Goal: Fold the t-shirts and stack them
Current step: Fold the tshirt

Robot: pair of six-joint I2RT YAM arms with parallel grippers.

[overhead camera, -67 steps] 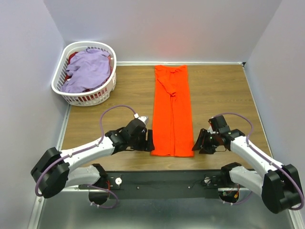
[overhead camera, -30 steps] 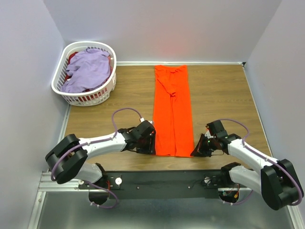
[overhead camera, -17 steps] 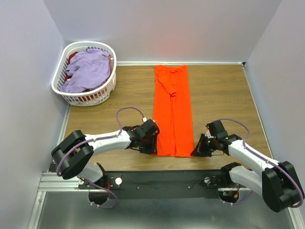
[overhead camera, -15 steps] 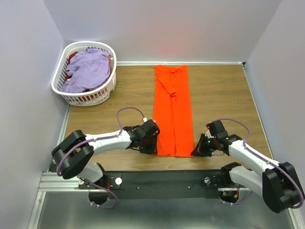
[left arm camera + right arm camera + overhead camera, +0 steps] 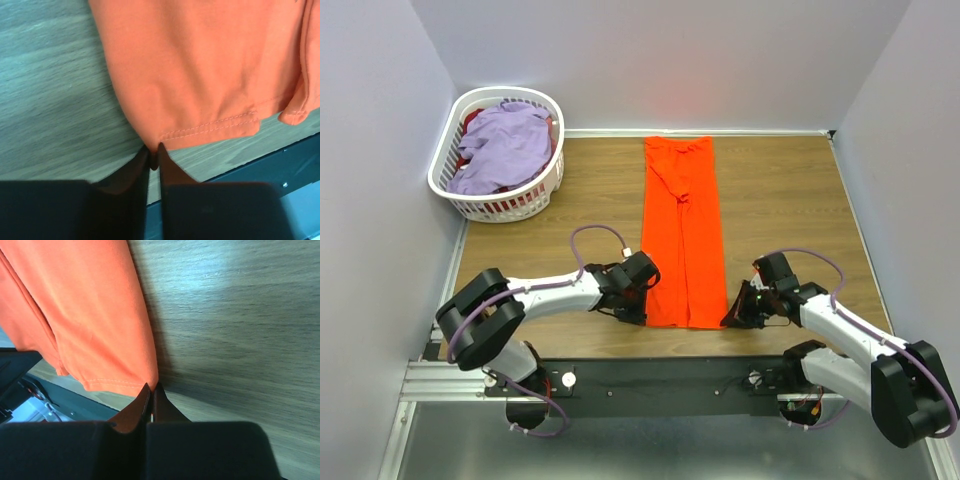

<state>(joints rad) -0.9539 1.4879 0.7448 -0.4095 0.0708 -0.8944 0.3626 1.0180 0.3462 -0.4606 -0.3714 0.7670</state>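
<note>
Down low at the table's [image 5: 790, 200] near edge, both grippers sit at the near corners of the orange tee [image 5: 682, 230]. The left gripper [image 5: 642, 312] has its fingers pressed together, with only a hairline slit between the tips. In its wrist view the stitched hem ends right at those tips and the tee's folded side edge runs straight into them, so it appears to nip the very corner. From there the cloth spreads away ahead of it and off to its right, lying flat on the wood. The right gripper [image 5: 730, 318] mirrors this. Its fingers are also closed tip to tip, and the tee's other near corner meets them, the hem running off to its left. It too seems to pinch the corner, though how much cloth is caught cannot be told. Bare wood lies ahead of and to the right of this gripper. Between the two grippers the tee stretches away as a long narrow strip folded lengthwise. A black rail [image 5: 670, 375] lies just behind both sets of fingers. Well off beyond the left gripper, to its left, a white basket [image 5: 435, 165] holds a lavender tee [image 5: 505, 145].
</note>
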